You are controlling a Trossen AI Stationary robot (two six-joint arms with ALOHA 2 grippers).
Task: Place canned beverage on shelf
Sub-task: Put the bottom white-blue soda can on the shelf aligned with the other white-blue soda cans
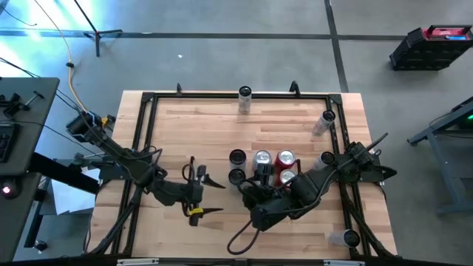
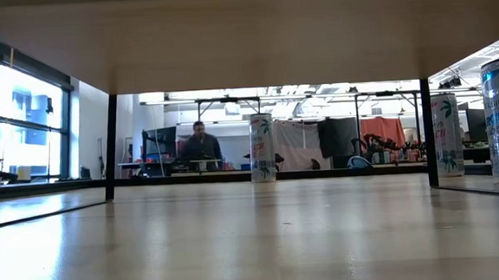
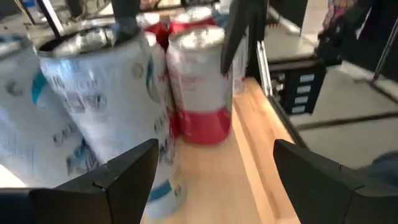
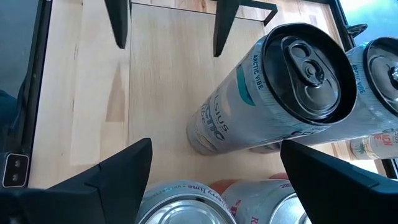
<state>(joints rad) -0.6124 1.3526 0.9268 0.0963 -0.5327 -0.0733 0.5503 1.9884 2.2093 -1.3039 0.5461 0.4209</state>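
Spanning most of frame, light-wood shelf (image 2: 238, 236) w/ office rm behind.

Six cans (image 1: 260, 167) clustered on shelf (image 1: 199, 125), beside right gripper.

Left end effector (image 1: 198, 193) open at lower centre-left, fingers (image 3: 124, 174) spread; right end effector (image 1: 247, 185) open at lower centre, arm angled in from right.
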